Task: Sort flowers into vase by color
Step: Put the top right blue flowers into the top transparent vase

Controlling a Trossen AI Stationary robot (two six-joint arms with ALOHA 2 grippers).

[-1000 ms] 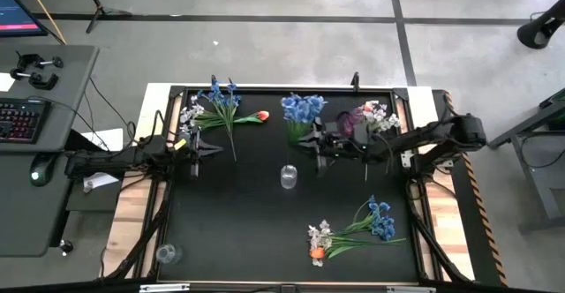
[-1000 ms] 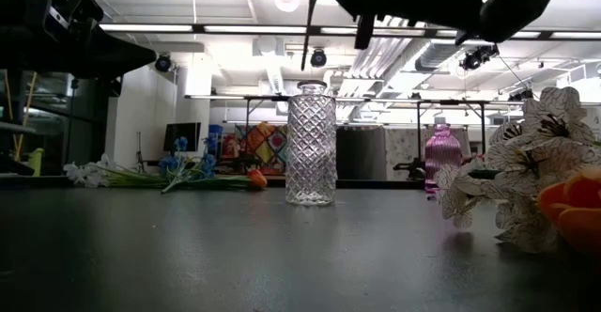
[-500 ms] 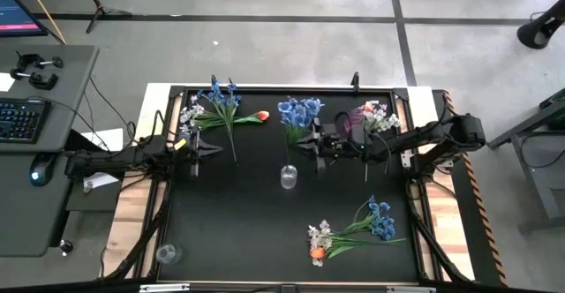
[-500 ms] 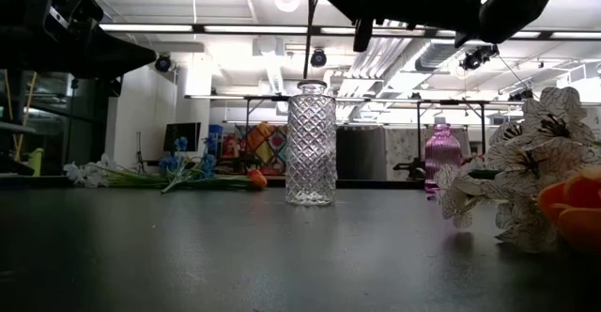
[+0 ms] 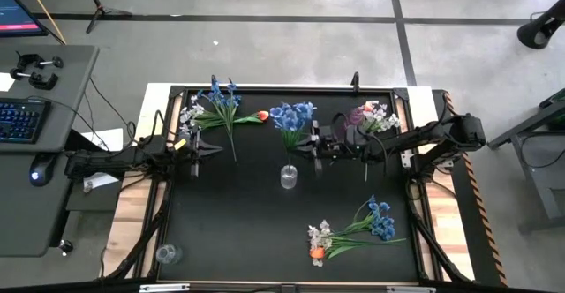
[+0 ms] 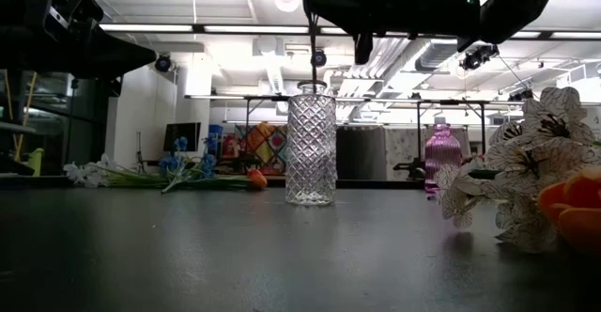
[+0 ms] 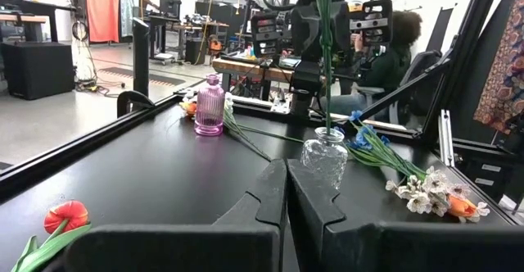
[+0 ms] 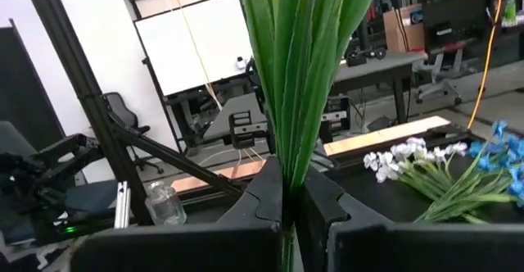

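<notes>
Above the clear vase (image 5: 289, 177) at mid-table, a blue spray (image 5: 292, 115) is pinched by the right gripper (image 5: 314, 143); the stem must be lowered into its mouth. At the left, the left gripper (image 5: 212, 149) is kept pressed together.

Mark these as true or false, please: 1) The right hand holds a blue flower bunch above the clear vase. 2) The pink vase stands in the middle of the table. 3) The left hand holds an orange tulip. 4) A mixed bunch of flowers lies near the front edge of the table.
1) True. The right hand is shut on the blue flower bunch, whose stem hangs over the clear vase.
2) False. The pink vase stands toward the back right, behind the right arm.
3) False. The left hand is shut and empty; the orange tulip lies on the table.
4) True. The mixed bunch lies there.
</notes>
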